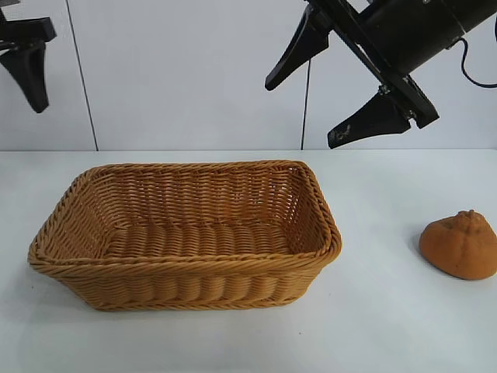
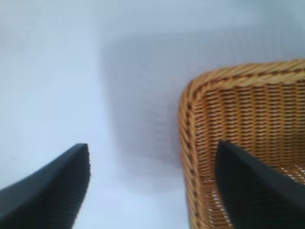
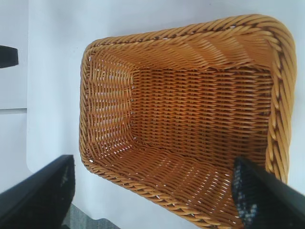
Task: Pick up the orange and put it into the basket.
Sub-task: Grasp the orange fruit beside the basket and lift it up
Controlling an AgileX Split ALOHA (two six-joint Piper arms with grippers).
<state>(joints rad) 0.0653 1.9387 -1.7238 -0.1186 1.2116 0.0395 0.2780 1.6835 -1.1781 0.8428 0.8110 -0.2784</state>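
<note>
While the white tabletop point(image 1: 373, 326) carries only two things, both arms hang above it without touching either. At the far left of the exterior view, the left hand point(image 1: 29, 74) shows as black fingers high against the pale wall, above and outside the basket's left end; its wrist view shows the two dark ribbed fingers point(image 2: 52, 191) spread well apart with nothing between them, one over bare tabletop and the other over a corner of the basket.

Left of centre sits the large rectangular woven wicker basket point(image 1: 186, 291), tan-golden brown, with sloping sides and a braided rim. It stands upright on the tabletop, and its woven floor is bare in both the exterior view and the right wrist view.

Above the basket's right end, the right hand point(image 1: 314, 97) hangs from a thick black arm slanting down from the upper right. Its two black fingers point(image 1: 299, 47) are spread wide and hold nothing.

At the far right, the dull brownish-orange fruit, the orange point(image 1: 460, 245), rounded with a knobby ridged top, rests on the tabletop well apart from the basket.
</note>
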